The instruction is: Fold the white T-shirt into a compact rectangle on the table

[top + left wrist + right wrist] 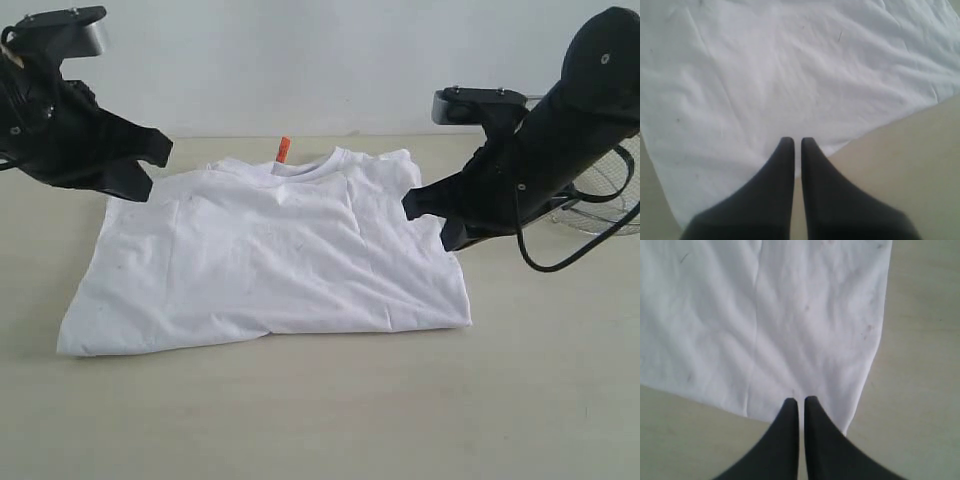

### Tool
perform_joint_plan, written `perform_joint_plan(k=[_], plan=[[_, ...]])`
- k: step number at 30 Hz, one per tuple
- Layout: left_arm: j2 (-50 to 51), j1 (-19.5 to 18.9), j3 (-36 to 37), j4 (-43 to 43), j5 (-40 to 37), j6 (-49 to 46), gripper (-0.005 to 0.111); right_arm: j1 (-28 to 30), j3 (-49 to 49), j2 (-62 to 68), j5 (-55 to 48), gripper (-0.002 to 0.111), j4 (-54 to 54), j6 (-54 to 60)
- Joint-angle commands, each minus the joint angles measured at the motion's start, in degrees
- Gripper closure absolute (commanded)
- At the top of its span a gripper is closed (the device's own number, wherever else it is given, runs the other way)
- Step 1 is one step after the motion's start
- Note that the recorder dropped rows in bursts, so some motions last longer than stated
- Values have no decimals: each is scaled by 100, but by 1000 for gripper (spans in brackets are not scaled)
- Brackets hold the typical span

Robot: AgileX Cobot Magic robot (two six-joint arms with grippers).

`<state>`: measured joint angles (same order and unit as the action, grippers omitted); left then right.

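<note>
The white T-shirt (270, 255) lies flat on the table (320, 420), its sides folded in, the collar and an orange neck tag (284, 149) at the far edge. My left gripper (163, 148) hovers over the shirt's near left part, jaws shut with nothing between them. In the left wrist view the left gripper (797, 141) points at the T-shirt (790, 75) near its edge. My right gripper (409, 204) hangs by the near right corner, also shut and empty. The right wrist view has the right gripper (801, 400) just above a corner of the T-shirt (790, 315).
A round wire-mesh basket (605, 205) stands at the right edge, partly behind the right arm. Bare table surface (320, 420) stretches in front of the shirt and to both sides.
</note>
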<state>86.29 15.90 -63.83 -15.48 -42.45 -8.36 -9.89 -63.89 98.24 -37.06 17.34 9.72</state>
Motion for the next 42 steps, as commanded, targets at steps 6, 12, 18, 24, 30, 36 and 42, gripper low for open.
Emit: perform_joint_plan(k=[6,12,18,24,30,36,42], plan=[[-42,15,11,-55,531,64,102,9,11,-42,341,108,6,-17],[-42,15,11,-55,665,64,102,9,11,-42,527,108,6,-17],[-42,15,11,-55,665,64,102,9,11,-42,618,108,6,8],[-42,15,11,-55,665,64,102,9,11,-42,619,108,6,-15],[-42,15,11,-55,665,64,102,9,11,-42,619,108,6,-15],[-42,15,11,-55,665,64,102,9,11,-42,619,108,6,-15],[-42,15,11,-55,666,53,102,9,11,-42,619,108,6,-15]])
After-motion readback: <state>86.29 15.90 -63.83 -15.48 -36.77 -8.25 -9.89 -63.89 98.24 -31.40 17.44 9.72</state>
